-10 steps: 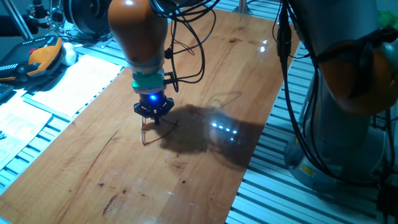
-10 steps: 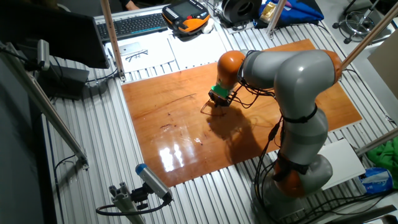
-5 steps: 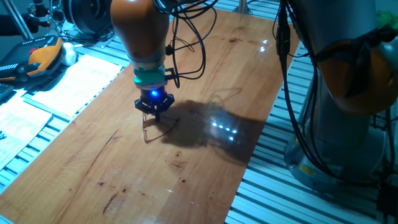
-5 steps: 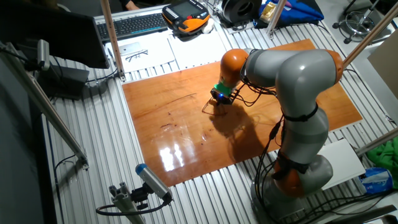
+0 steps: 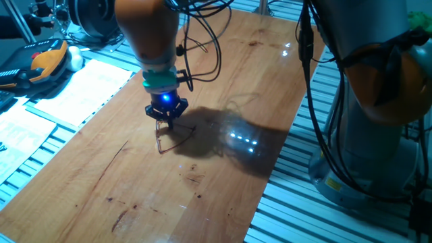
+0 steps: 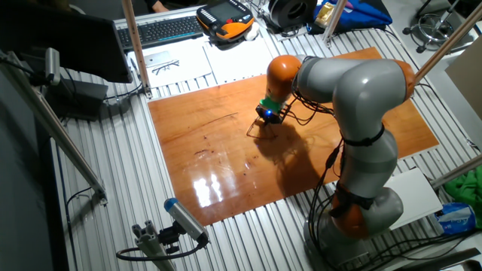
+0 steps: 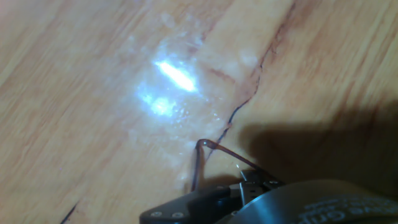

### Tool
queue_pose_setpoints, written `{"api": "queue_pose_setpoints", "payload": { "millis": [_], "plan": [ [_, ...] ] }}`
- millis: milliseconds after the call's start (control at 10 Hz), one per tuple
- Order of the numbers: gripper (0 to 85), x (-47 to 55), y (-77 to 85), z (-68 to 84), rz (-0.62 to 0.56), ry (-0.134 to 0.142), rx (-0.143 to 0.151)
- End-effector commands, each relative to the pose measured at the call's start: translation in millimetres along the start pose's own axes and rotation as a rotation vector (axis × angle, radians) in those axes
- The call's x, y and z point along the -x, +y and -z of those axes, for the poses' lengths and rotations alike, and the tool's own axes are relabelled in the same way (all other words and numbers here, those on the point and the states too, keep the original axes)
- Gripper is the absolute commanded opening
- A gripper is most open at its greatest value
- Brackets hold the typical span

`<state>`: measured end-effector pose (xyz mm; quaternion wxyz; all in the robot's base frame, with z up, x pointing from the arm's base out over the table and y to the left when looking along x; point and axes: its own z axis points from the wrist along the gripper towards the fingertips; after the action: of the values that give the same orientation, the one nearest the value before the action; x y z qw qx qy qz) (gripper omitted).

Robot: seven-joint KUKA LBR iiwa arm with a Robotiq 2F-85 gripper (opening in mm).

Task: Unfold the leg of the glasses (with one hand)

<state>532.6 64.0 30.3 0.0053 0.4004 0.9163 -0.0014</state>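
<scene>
You have a varnished wooden table [image 5: 223, 81], glossy enough to throw back lamp glare, with dark grain streaks in it. The glasses [image 5: 164, 138] look like thin reddish-brown wire, smooth and faintly shiny in the hand view. The hand [image 5: 165, 120] looks like matt black plastic or metal; its arm [image 6: 354, 90] has smooth, satin orange and grey shells. Ribbed metal slats [image 6: 128, 173] surround the table, with matt white paper sheets [image 5: 81, 88] lying on them.

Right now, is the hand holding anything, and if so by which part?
The hand appears shut on the glasses, pinching one thin leg near its bent end. The fingertips themselves are mostly hidden, so the exact contact is unclear.
</scene>
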Motion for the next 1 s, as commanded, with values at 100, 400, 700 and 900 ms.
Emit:
{"api": "queue_pose_setpoints", "payload": {
  "millis": [100, 400, 700, 900],
  "plan": [
    [0.0, 5.1, 0.4, 2.3, 0.01, 0.003, -0.002],
    [0.0, -9.4, -0.1, 6.6, 0.005, 0.009, 0.003],
    [0.0, -33.8, -10.5, 11.4, 0.004, 0.002, -0.008],
    [0.0, -38.3, -23.4, 8.6, 0.036, -0.001, -0.006]
  ]
}}
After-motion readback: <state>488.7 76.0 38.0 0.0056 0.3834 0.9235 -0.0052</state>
